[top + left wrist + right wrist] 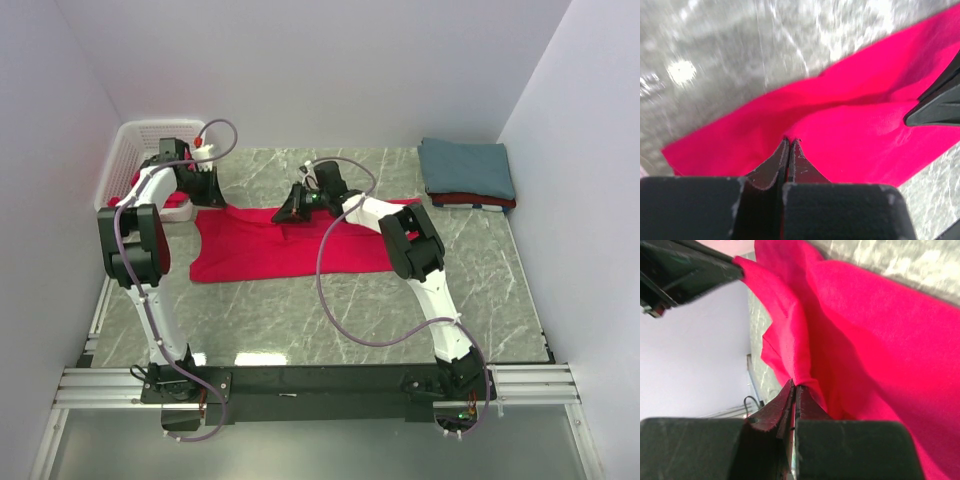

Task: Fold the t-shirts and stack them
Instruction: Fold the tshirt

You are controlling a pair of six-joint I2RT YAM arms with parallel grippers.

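Top external shows the red t-shirt (280, 245) spread on the desk (300, 320), its far edge pinched by the left jaws and right jaws (both clenched on cloth). If one arm pulls ahead, the thin pinch could slip and skew the fold.

Three t-shirts in plain view, one basket (122, 150), two end effectors.
One bright red t-shirt (270, 245) on the table (300, 320), one teal-blue t-shirt (467, 168) above one darker red t-shirt (470, 200); one left end effector (790, 145), one right end effector (794, 387); the basket's contents are uncountable.
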